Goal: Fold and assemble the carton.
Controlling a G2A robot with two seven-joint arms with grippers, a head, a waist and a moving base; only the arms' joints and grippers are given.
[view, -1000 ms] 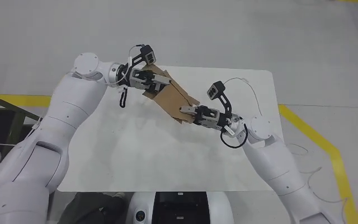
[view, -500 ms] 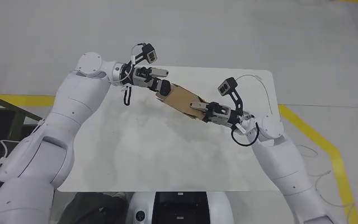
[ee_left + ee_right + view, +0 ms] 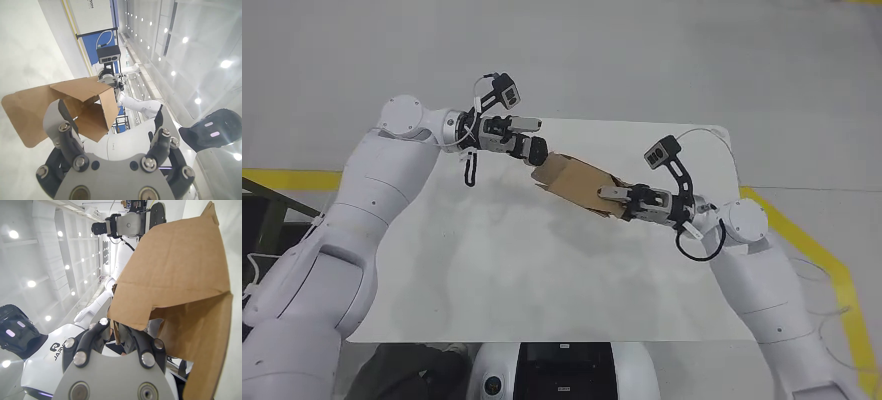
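Note:
The brown carton (image 3: 577, 182) hangs half-opened above the white table (image 3: 542, 280), lying slantwise between both arms. My right gripper (image 3: 620, 194) is shut on its lower right end; in the right wrist view a cardboard edge sits pinched in that gripper (image 3: 118, 328), and the carton (image 3: 175, 275) spreads out beyond it. My left gripper (image 3: 536, 141) stands open at the carton's upper left end. In the left wrist view that gripper (image 3: 110, 108) has its fingers wide apart, with the carton (image 3: 34, 111) and its open mouth just ahead by one finger (image 3: 64, 113).
A yellow floor line (image 3: 802, 235) runs past the table's right side. Bare table surface lies in front of and below the carton.
The left gripper has let go of the carton and opened. The right arm has carried the carton to the right, and it has turned from a broad sheet into a narrower, box-like shape.

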